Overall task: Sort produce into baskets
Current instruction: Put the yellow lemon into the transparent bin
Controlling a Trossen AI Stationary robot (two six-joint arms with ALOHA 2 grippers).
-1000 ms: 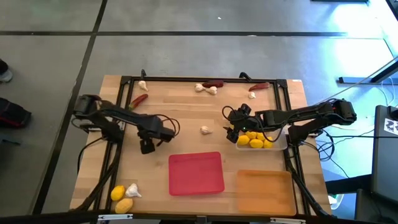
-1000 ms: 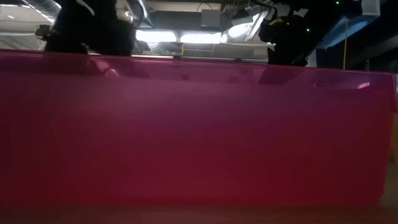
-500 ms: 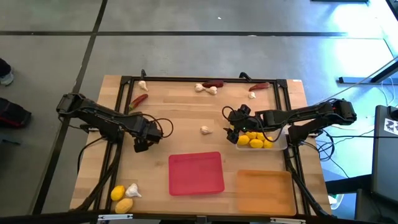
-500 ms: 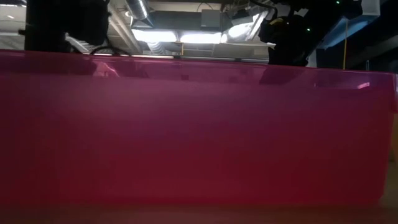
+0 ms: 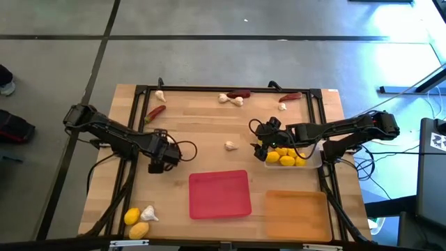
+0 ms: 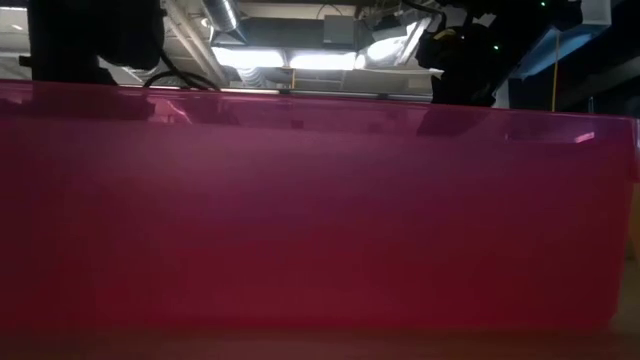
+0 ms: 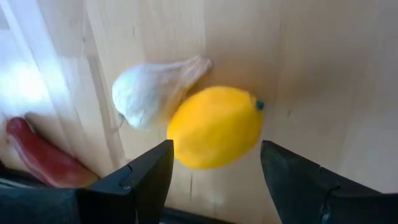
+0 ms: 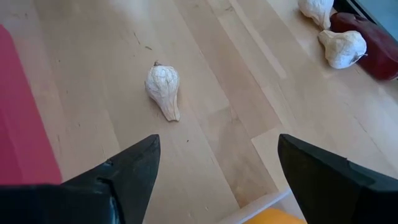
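The left pincer (image 5: 162,157) hangs left of centre in the high view, its fingers spread with nothing between them; its wrist camera looks past them at a lemon (image 7: 214,126) touching a garlic bulb (image 7: 149,96), with a red chili (image 7: 38,152) cut off at the lower left edge, so it looks to be choosing a piece to collect. Which of the tabletop (image 5: 209,129) items these are I cannot tell from above. The right pincer (image 5: 260,148) sits right of centre at the rim of the clear tray (image 5: 312,164), which already holds several lemons (image 5: 286,159); its fingers are open and empty, pointed toward a lone garlic bulb (image 8: 163,88) in mid-tabletop, likely its next pick. The red tray (image 5: 219,194) at lower centre and the orange tray (image 5: 295,213) at lower right show nothing inside. Loose produce lies along the top edge of the frame, and a lemon and a potato-like piece with a garlic wait at lower left. The low view is almost wholly blocked by the red tray's wall, with dark arm shapes and the ceiling above it.
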